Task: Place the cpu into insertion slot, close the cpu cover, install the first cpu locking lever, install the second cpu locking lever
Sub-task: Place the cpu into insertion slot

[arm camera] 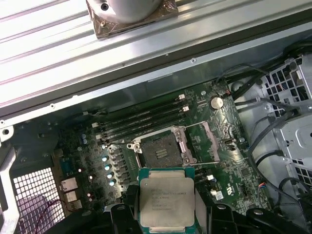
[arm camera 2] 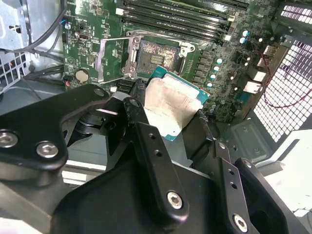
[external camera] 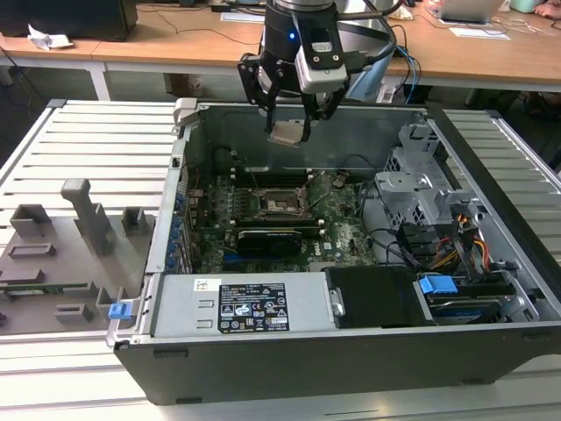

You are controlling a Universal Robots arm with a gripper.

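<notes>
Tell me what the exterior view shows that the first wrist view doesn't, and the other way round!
Exterior view's extras: the grey fixture tray beside the computer case, the labelled power supply, and wooden desks behind. First wrist view's extras: the print on the cpu, a coin battery, and a round silver part outside the case. Both share: the gripper holding the cpu in the air, and the empty insertion slot on the green motherboard.

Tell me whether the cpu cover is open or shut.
Open. In the first wrist view the cpu cover sits swung aside, beside the insertion slot, whose black inside is bare; the gripper holds the cpu.
</notes>
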